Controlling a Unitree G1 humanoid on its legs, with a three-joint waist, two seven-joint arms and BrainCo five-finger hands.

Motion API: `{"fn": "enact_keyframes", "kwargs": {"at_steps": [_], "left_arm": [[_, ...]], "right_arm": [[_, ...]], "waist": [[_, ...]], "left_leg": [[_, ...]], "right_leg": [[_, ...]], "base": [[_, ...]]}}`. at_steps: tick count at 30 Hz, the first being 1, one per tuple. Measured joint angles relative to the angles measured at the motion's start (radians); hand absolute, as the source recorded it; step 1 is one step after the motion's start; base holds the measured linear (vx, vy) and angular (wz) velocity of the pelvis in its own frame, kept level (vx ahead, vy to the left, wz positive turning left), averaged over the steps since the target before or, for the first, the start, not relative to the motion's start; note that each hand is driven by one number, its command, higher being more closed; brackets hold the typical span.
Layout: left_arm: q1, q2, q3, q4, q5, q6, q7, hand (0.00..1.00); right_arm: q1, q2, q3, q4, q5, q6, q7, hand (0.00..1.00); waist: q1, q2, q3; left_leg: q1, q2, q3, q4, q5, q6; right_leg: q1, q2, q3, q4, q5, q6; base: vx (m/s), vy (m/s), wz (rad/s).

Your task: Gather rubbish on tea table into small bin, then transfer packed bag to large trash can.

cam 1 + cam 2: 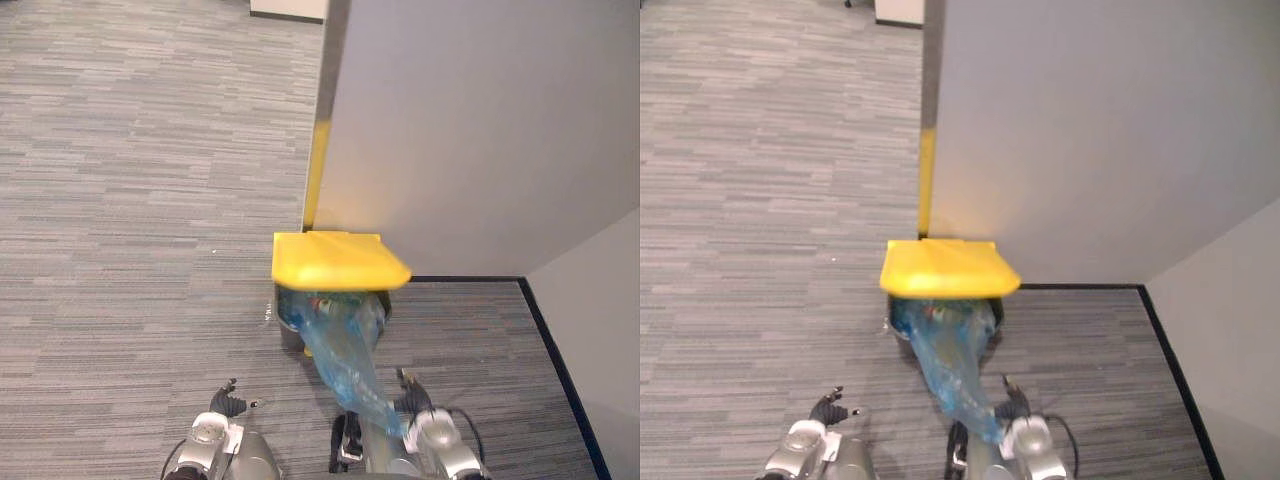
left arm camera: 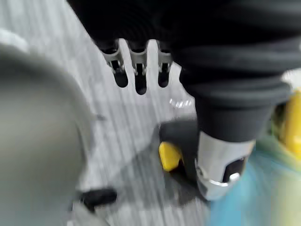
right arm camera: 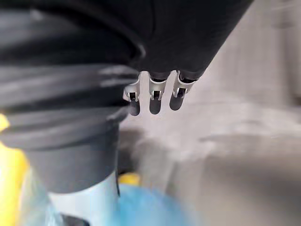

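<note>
1. I see the big trash can (image 1: pixel 338 260) with its yellow lid. It stands on the grey carpet (image 1: pixel 120 200).
2. Right behind the can is a grey wall (image 1: pixel 480 130). A yellow strip (image 1: pixel 317 170) runs up the wall's edge, just above the can.
3. The blue bag (image 1: pixel 345 350) has its fat end tucked under the lid, at the mouth of the can. I can see rubbish inside it.
4. The bag's thin tail comes out of the front of the can and runs to my right hand (image 1: pixel 412 402).
5. My right hand grips that tail, in front of the can.
6. My left hand (image 1: pixel 226 405) is also in front of the can, apart from the bag. Its fingers hang loose and hold nothing.
</note>
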Motion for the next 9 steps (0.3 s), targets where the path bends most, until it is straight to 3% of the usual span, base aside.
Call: {"fn": "enact_keyframes", "kwargs": {"at_steps": [1,2,3,6,9], "left_arm": [[-0.001,-0.026,-0.006,0.025,-0.003,0.001,0.004,0.00],[0.005,-0.030,-0.008,0.025,-0.006,0.001,0.007,0.00],[0.012,-0.028,-0.006,0.026,-0.013,0.000,0.012,0.00],[0.023,-0.012,0.002,0.051,-0.022,0.003,0.022,0.00],[0.031,0.000,0.009,0.067,-0.022,0.005,0.031,0.00]], "right_arm": [[-0.011,-0.010,-0.033,0.070,0.000,0.010,-0.003,0.00],[-0.010,-0.015,-0.040,0.080,0.000,0.013,-0.007,0.00],[-0.009,-0.018,-0.064,0.098,0.000,0.017,-0.010,0.00],[-0.012,-0.024,-0.105,0.115,0.002,0.019,-0.019,0.00],[-0.008,-0.024,-0.110,0.133,0.002,0.019,-0.026,0.00]], "waist": [[-0.014,0.031,-0.008],[-0.014,0.040,-0.022],[-0.005,0.065,-0.048],[-0.008,0.075,-0.056],[-0.011,0.064,-0.057]], "left_leg": [[0.031,0.006,-0.010,-0.069,0.035,0.015],[0.031,0.007,-0.019,-0.089,0.041,0.024],[0.034,0.008,-0.023,-0.117,0.060,0.036],[0.046,0.003,-0.024,-0.143,0.079,0.047],[0.049,-0.015,-0.030,-0.146,0.081,0.044]], "right_leg": [[0.037,0.031,0.002,-0.075,0.059,-0.014],[0.038,0.040,0.004,-0.102,0.082,-0.015],[0.042,0.055,0.011,-0.156,0.116,-0.023],[0.062,0.066,0.018,-0.222,0.154,-0.007],[0.088,0.055,0.023,-0.267,0.183,0.014]], "base": [[-0.03,-0.088,0.04],[-0.03,-0.034,-0.29],[-0.03,0.052,-0.42],[-0.04,0.036,-0.16],[-0.05,0.078,0.07]]}}
